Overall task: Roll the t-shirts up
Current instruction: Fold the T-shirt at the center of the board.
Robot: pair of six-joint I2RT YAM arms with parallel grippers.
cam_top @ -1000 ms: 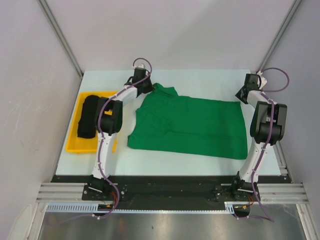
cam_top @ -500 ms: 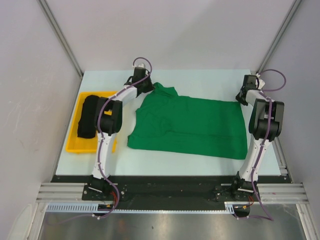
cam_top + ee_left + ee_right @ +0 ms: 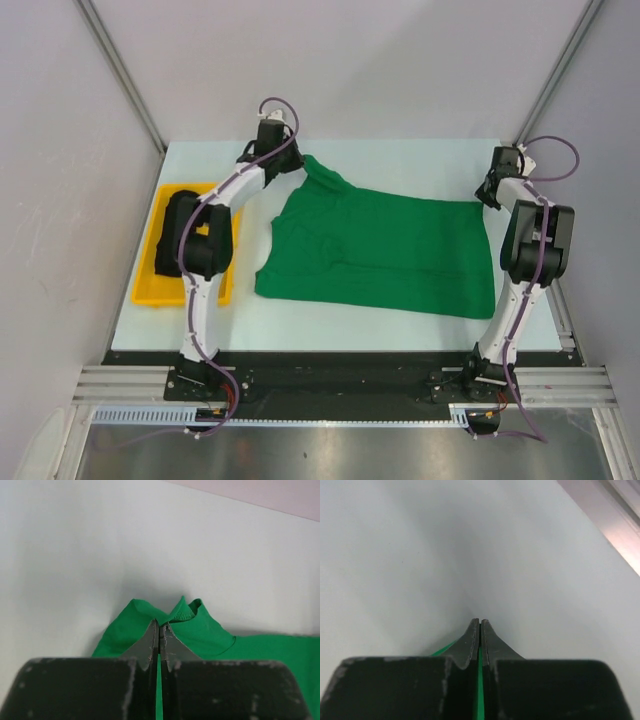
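A bright green t-shirt point(image 3: 380, 250) lies spread across the white table point(image 3: 400, 160). At its far left corner my left gripper point(image 3: 300, 170) is shut on the green cloth, which rises into a small peak there; the left wrist view shows green fabric point(image 3: 200, 630) pinched between the closed fingertips point(image 3: 161, 627). My right gripper point(image 3: 484, 198) is shut on the shirt's far right corner, and a thin green strip point(image 3: 480, 680) shows between its closed fingers. A black rolled t-shirt point(image 3: 178, 235) lies in the yellow tray point(image 3: 150, 290) at the left.
The yellow tray sits at the table's left edge beside the left arm. Grey walls and metal frame posts enclose the table at the back and sides. A black rail point(image 3: 340, 360) runs along the near edge.
The right gripper came down onto the shirt's far right corner and shut on it. The left gripper moved up and back, lifting the far left corner into a peak.
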